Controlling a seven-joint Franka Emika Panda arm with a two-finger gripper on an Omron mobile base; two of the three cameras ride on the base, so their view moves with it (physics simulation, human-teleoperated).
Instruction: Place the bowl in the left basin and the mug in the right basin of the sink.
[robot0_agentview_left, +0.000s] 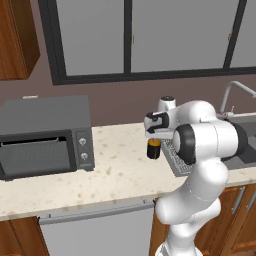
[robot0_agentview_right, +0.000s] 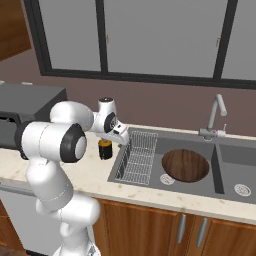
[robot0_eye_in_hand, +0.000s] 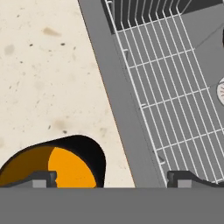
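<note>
The small black mug (robot0_agentview_right: 105, 149) with an orange inside stands upright on the speckled counter, just left of the sink's (robot0_agentview_right: 150, 131) wire rack (robot0_agentview_right: 137, 157). My gripper (robot0_agentview_right: 109, 140) hangs open directly above it. In the hand view the mug (robot0_eye_in_hand: 57, 164) sits at the lower left, with one fingertip (robot0_eye_in_hand: 43, 178) over its inside and the other over the rack's edge. From the left base view the mug (robot0_agentview_left: 153, 149) shows below the gripper (robot0_agentview_left: 154, 138). The dark wooden bowl (robot0_agentview_right: 185, 165) lies in the wider left basin (robot0_agentview_right: 167, 145). The narrower right basin (robot0_agentview_right: 239, 167) holds only its drain.
A curved silver faucet (robot0_agentview_right: 216, 117) rises behind the sink. A dark microwave (robot0_agentview_left: 45, 137) stands on the counter far left. A dark-framed window spans the back wall, and wooden cabinets sit below the counter. Open counter lies between the microwave and the mug.
</note>
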